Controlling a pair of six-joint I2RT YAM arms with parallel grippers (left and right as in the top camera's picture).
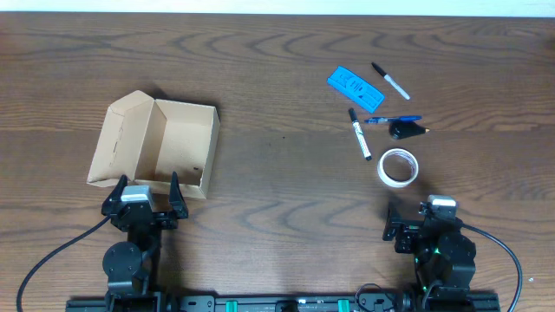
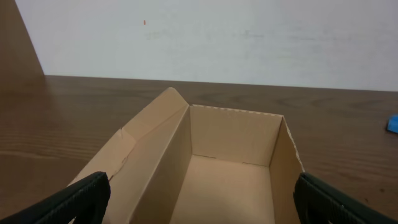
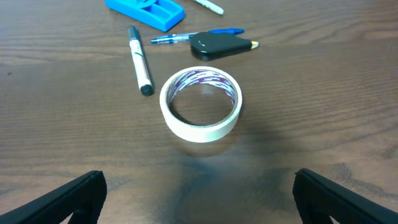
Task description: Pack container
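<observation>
While left fingers (image 2: 81,199) stand spread: tan rectangular cardboard box (image 2: 233,137), lid open, just ahead between them.
Right fingers (image 3: 74,196): spread, white round tape roll (image 3: 200,102) ahead.

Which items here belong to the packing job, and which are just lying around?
Job: open tan cardboard box.
Lying loose, perhaps to pack: white tape roll, near white marker, far white marker, blue pen, flat blue plastic case, small black gadget.
</observation>
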